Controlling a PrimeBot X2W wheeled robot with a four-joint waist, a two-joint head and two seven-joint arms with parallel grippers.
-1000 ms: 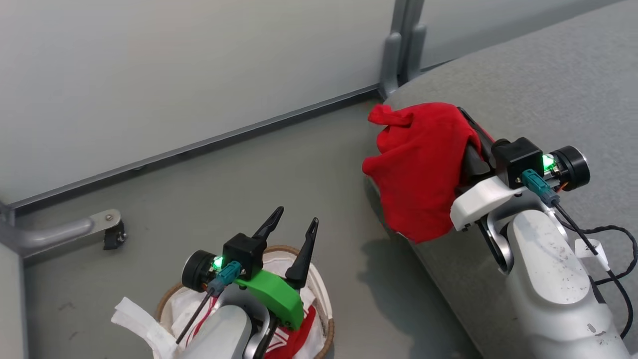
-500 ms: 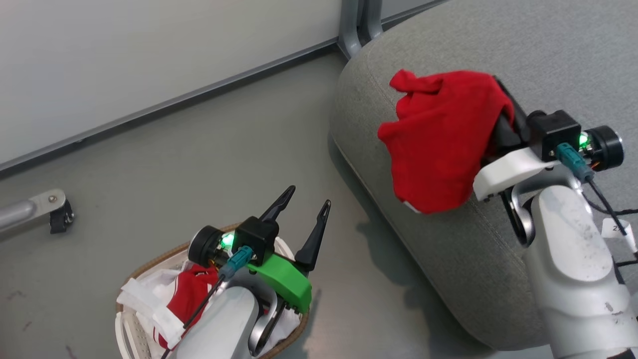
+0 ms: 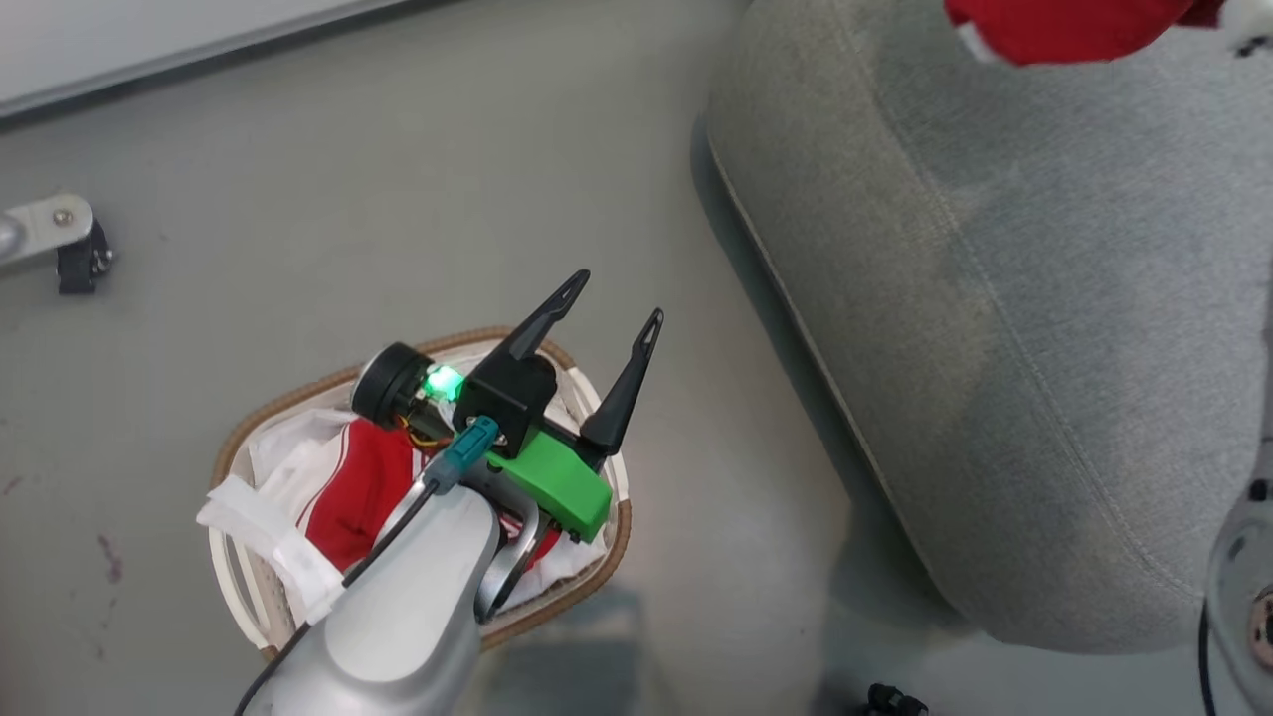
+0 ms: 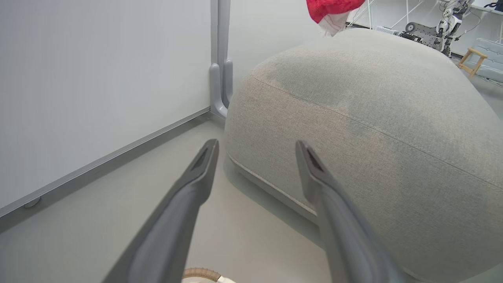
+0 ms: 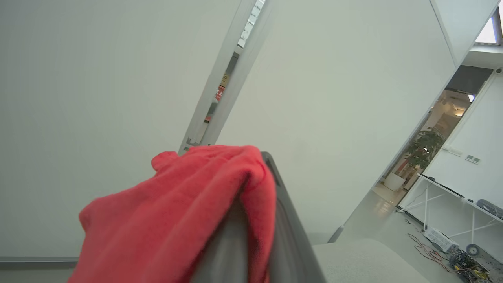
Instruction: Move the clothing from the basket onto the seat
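The basket (image 3: 239, 438) stands on the floor at the lower left, with a brown rim and a white liner. Red clothing with white stripes (image 3: 363, 487) lies in it. My left gripper (image 3: 615, 303) hangs open above the basket's right side with nothing between its fingers; in the left wrist view this gripper (image 4: 257, 147) points toward the grey seat (image 4: 373, 98). The seat (image 3: 995, 298) takes up the right of the head view. A red garment (image 3: 1064, 25) hangs above the seat's far part. In the right wrist view that garment (image 5: 177, 212) drapes over my right gripper (image 5: 267, 158), which is shut on it.
A metal foot with a black castor (image 3: 60, 244) sits on the floor at far left. A grey partition post (image 4: 220, 70) stands behind the seat's corner. A small black object (image 3: 895, 701) lies on the floor at the bottom. Bare floor lies between basket and seat.
The head camera has tilted downward, so the scene shifted up. The right gripper with the red garment now sits at the top edge, farther over the seat. The left gripper stays open above the basket.
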